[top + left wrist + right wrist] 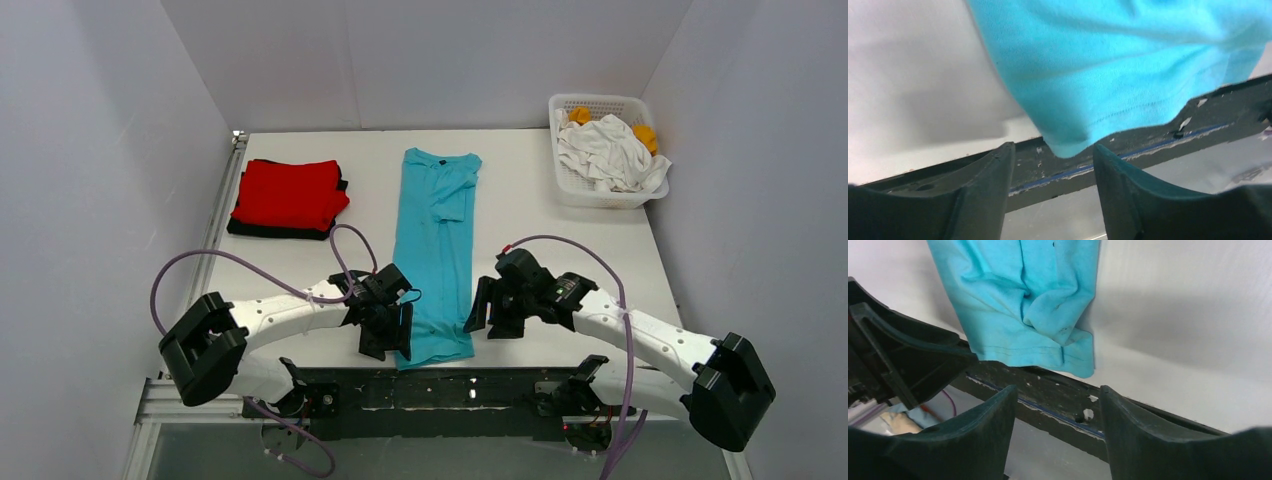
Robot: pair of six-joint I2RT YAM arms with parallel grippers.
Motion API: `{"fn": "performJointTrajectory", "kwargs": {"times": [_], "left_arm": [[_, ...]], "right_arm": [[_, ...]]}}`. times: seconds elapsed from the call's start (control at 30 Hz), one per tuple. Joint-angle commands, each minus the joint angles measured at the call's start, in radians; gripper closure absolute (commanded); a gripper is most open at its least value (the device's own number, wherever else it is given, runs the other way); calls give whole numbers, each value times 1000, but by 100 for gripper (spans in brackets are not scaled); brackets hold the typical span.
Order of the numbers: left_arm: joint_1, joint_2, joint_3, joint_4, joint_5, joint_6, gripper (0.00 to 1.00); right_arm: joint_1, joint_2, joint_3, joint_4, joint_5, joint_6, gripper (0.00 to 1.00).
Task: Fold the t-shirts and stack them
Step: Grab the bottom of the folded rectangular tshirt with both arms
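Observation:
A turquoise t-shirt [435, 250] lies folded into a long strip down the middle of the table, its hem hanging slightly over the near edge. My left gripper [388, 335] is at the hem's left corner and is open. In the left wrist view that corner [1068, 142] droops just beyond the gap between the fingertips [1050, 155], untouched. My right gripper [490, 315] is open beside the hem's right corner [1080, 362], which lies just past the gripper [1057, 392]. A folded red t-shirt [290, 192] rests on a folded black one [262, 230] at the far left.
A white lattice basket [590, 192] at the far right corner holds crumpled white cloth [610, 150] and orange cloth [646, 135]. The table's dark, chipped front edge [1058, 400] runs under both grippers. Walls close in the left, back and right sides.

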Motion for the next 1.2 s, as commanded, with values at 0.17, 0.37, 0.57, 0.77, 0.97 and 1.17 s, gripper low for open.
{"fn": "performJointTrajectory", "kwargs": {"times": [0.17,0.37,0.57,0.77,0.97,1.17], "left_arm": [[4,56,-93,-14,39,-117,57],[5,104,-105,27,54,-143,61],[4,148,-73,19,72,-132,84],[5,128,-63,-1,68,-116,100],[5,81,-107,37,62,-133,100],[4,-60,-147,27,149,-95,100]], "right_arm": [[50,61,-49,123,28,212,38],[62,113,-70,124,-7,204,41],[73,173,-85,152,-54,163,43],[98,285,-52,197,-126,129,49],[108,320,-37,183,-128,128,77],[166,217,-38,97,-109,157,99]]}}
